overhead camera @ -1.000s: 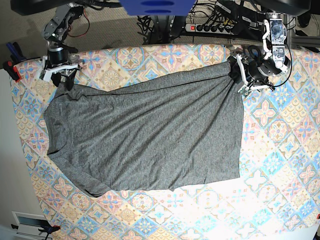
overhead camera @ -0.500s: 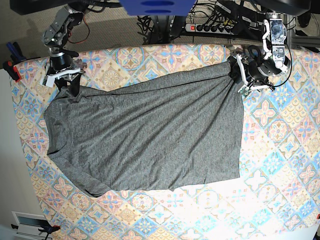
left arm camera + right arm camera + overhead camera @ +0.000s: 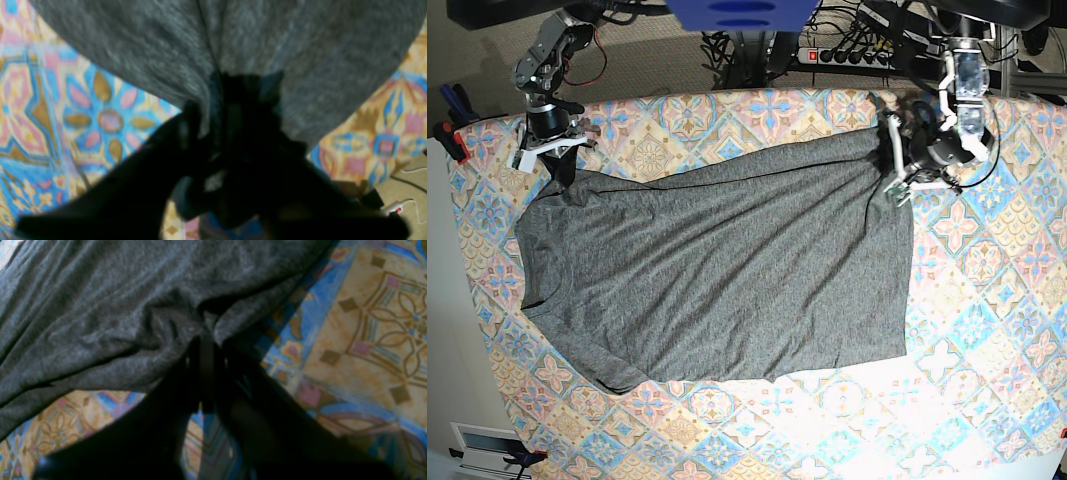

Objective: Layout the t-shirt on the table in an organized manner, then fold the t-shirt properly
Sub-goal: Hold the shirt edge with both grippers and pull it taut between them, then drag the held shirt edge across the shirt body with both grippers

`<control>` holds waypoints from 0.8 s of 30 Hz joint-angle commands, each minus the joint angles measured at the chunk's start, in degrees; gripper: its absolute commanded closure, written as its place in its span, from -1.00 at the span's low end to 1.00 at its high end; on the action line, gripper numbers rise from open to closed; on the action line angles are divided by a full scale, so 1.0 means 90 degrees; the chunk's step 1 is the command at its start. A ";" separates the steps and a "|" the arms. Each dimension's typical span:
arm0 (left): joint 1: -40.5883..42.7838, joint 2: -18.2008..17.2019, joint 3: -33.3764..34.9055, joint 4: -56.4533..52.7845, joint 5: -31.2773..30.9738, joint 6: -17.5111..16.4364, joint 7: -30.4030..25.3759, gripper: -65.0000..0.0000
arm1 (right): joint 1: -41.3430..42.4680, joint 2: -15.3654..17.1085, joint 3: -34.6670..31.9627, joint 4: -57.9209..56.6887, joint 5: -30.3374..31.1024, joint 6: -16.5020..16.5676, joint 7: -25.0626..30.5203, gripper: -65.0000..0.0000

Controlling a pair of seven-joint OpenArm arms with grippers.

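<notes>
The dark grey t-shirt (image 3: 717,275) lies spread on the tile-print table (image 3: 987,330), neck to the left and hem to the right. My left gripper (image 3: 890,150), on the base view's right, is shut on the shirt's far hem corner; the left wrist view shows its black fingers (image 3: 233,110) pinching bunched grey cloth (image 3: 233,40). My right gripper (image 3: 562,172), on the base view's left, is shut on the far shoulder edge; the right wrist view shows its fingers (image 3: 206,353) closed on a fold of the shirt (image 3: 100,316). Wrinkles run between the two held points.
A power strip and cables (image 3: 847,50) lie beyond the table's far edge. A red clamp (image 3: 452,140) grips the table's left corner. The printed table surface shows in front of and to the right of the shirt.
My left gripper has moved left and a little toward the near edge with the hem corner. My right gripper has closed on the shoulder edge nearly in place. The shirt's far edge looks no tauter.
</notes>
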 commanded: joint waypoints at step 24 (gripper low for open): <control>0.0239 0.0407 -0.0906 0.0150 0.1683 0.0183 0.0039 0.77 | -0.0093 0.0032 0.0860 0.0900 -0.0160 0.0002 -0.0223 1.00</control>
